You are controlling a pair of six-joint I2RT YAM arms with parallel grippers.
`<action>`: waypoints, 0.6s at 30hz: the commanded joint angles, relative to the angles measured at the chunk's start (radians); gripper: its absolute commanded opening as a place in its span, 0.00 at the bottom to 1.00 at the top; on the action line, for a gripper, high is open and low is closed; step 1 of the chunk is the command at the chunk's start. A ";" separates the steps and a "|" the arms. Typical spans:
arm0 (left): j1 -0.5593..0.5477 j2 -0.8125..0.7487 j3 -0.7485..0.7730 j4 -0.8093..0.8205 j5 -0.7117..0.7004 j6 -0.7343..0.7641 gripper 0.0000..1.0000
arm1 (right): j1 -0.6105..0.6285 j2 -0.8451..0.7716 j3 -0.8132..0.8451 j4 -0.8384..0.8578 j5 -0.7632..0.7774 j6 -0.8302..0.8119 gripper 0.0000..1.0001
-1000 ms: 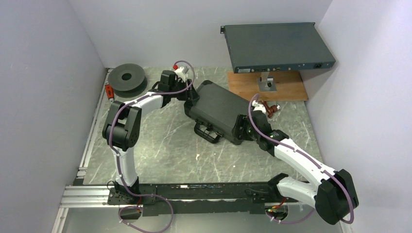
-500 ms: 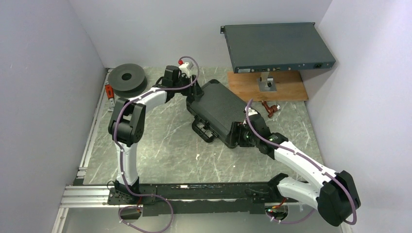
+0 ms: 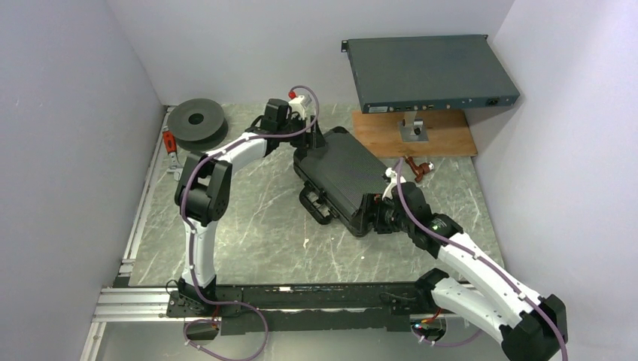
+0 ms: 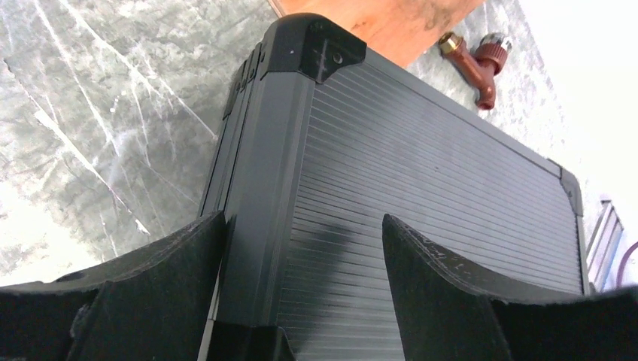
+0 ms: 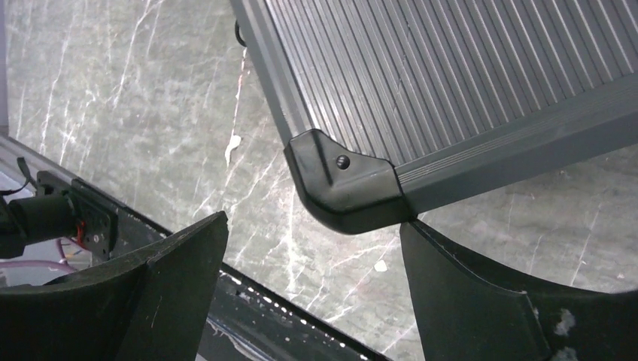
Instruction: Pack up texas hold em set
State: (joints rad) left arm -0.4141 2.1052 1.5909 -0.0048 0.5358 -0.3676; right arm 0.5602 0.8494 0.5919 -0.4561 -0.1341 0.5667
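The texas hold em set is a shut black ribbed briefcase (image 3: pixel 342 179) lying flat and askew on the marble table, its handle (image 3: pixel 317 204) facing near-left. My left gripper (image 3: pixel 307 141) is open at the case's far-left end. In the left wrist view the left gripper (image 4: pixel 302 222) straddles a short edge of the briefcase (image 4: pixel 421 173), one finger beside the side wall and the other over the lid. My right gripper (image 3: pixel 374 214) is open at the near corner. In the right wrist view the briefcase corner (image 5: pixel 342 184) sits just above the right gripper (image 5: pixel 314 222), its right fingertip (image 5: pixel 421 241) touching it. No chips or dice show.
A grey metal rack box (image 3: pixel 429 71) overhangs a wooden board (image 3: pixel 444 139) at the back right. A red-brown valve (image 3: pixel 418 167) lies right of the case. A dark spool (image 3: pixel 197 120) and an orange tool (image 3: pixel 168 140) sit at the back left. A black rail (image 3: pixel 301 295) runs along the near edge.
The briefcase has turned and slid, its near end swinging toward the left and front. Both arms moved with it. Both grippers' jaws have widened.
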 commanded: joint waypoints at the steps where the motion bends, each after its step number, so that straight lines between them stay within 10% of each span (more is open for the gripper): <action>1: -0.066 -0.093 0.021 -0.091 0.085 0.032 0.82 | 0.006 -0.073 0.057 -0.001 -0.030 -0.022 0.88; 7: -0.027 -0.282 -0.061 -0.154 -0.019 0.065 0.99 | 0.007 -0.124 0.107 -0.057 -0.055 -0.080 0.87; 16: 0.021 -0.662 -0.255 -0.185 -0.336 0.047 1.00 | 0.009 -0.118 0.189 0.011 -0.119 -0.088 0.83; 18: 0.080 -0.749 -0.343 -0.093 -0.234 -0.038 1.00 | 0.009 -0.096 0.211 0.029 -0.109 -0.103 0.82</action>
State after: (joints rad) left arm -0.3981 1.4895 1.3727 -0.1848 0.3191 -0.3111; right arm 0.5648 0.7303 0.7319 -0.5030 -0.2237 0.4969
